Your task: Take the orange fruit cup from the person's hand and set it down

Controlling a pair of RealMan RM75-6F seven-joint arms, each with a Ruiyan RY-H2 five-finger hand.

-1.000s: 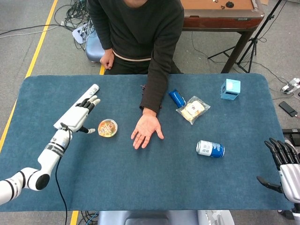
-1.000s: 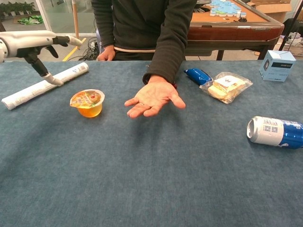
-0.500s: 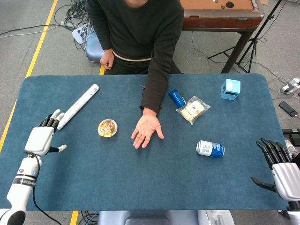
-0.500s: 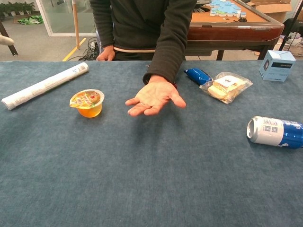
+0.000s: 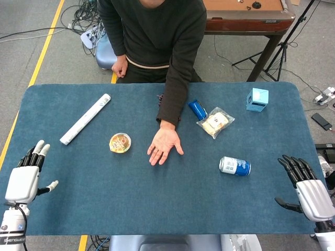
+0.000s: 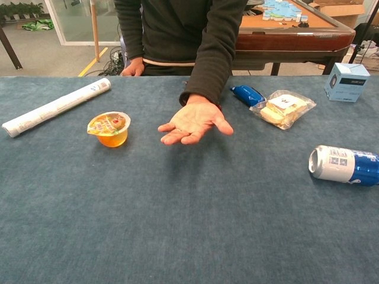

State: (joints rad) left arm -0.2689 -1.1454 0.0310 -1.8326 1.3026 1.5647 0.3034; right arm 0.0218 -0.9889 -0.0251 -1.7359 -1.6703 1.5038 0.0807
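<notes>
the left hand [image 5: 23, 180] is now sitting at the lower left corner of the head view, fingers spread and holding nothing, having pulled back from the middle left of the frame where it was hovering near the white tube a second ago; it is no longer showing in the chest view at all. the right hand [image 5: 309, 191] is resting at the lower right corner of the head view, fingers fanned apart and holding nothing, having shifted only slightly since the earlier frame. the blue can [image 6: 345, 165] is lying on its side at the right of the chest view, unmoved. the orange fruit cup [image 6: 109, 128] is standing upright on the blue table [image 6: 189, 236] at the left centre of the chest view, in the same spot as before: a small clear tub of orange jelly with a printed foil lid sealed across its top. the person's hand [image 6: 194, 123] is lying palm up just right of it, near but apart, nothing in it. farther back, the white tube [image 6: 56, 107] is lying slantwise at the upper left, and the blue packet [image 6: 248, 94], the bagged sandwich [image 6: 283, 108] and the light blue box [image 6: 347, 82] are sitting toward the upper right.
</notes>
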